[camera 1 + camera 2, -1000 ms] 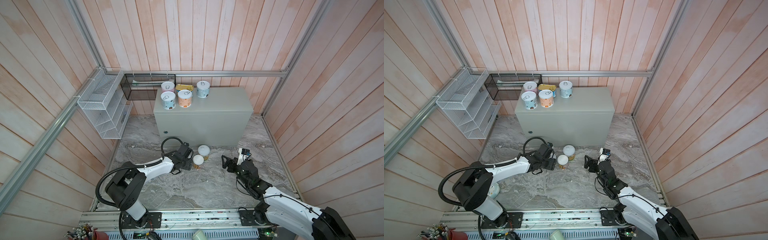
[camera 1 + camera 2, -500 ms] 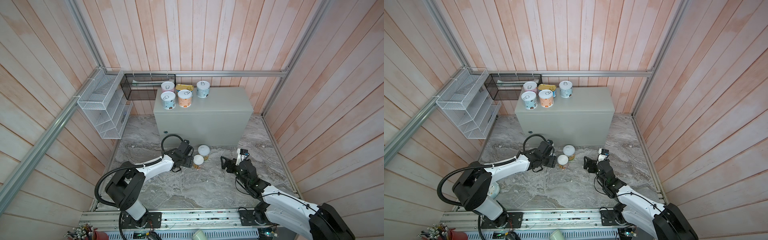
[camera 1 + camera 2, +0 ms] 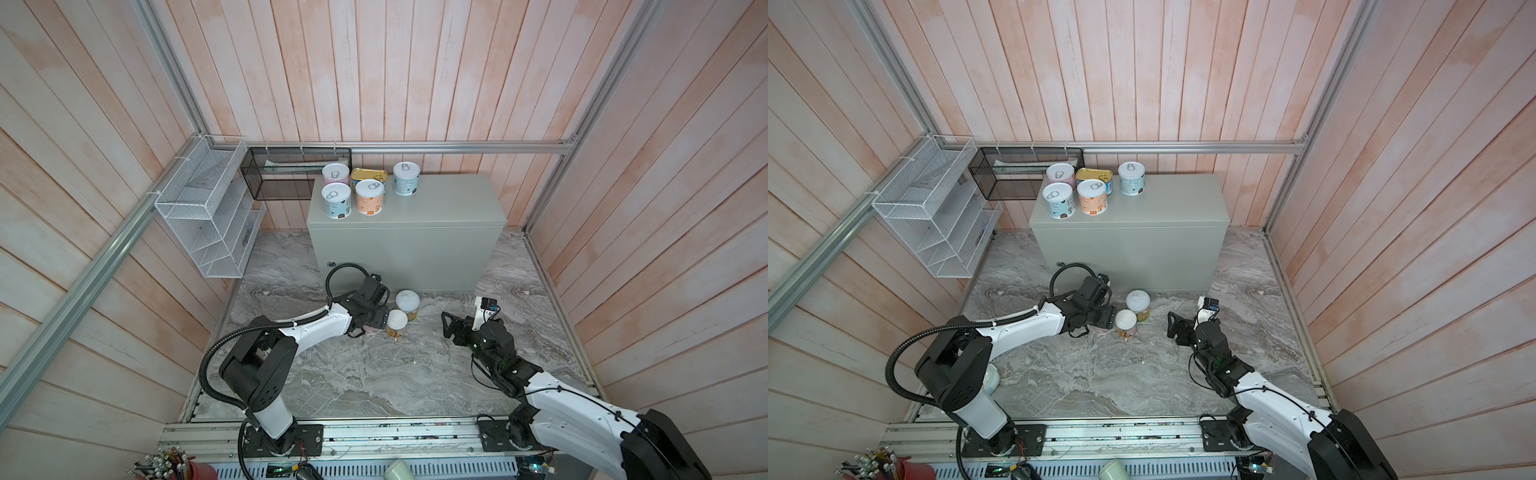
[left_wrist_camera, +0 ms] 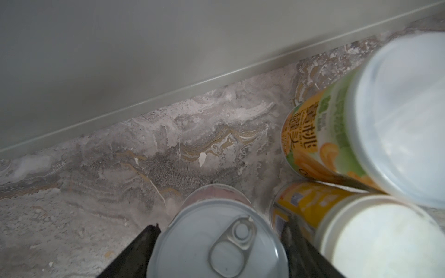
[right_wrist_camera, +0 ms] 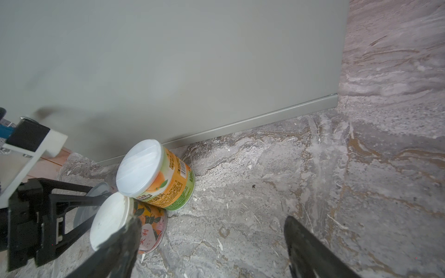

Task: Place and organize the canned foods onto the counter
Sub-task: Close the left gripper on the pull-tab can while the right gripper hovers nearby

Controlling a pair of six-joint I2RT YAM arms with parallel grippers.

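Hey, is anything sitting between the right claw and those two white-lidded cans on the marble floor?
Nothing visible: only bare marble floor lies between the right claw and the two white-lidded cans. The left claw straddles a pull-tab can on their far side, outside that path.

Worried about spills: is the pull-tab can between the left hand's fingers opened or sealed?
Sealed. In the left wrist view the pull-tab can shows an unbroken silver lid, its ring tab lying flat.

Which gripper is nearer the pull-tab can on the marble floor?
Left. The left gripper flanks the pull-tab can; the right gripper sits apart, beyond the two white-lidded cans.
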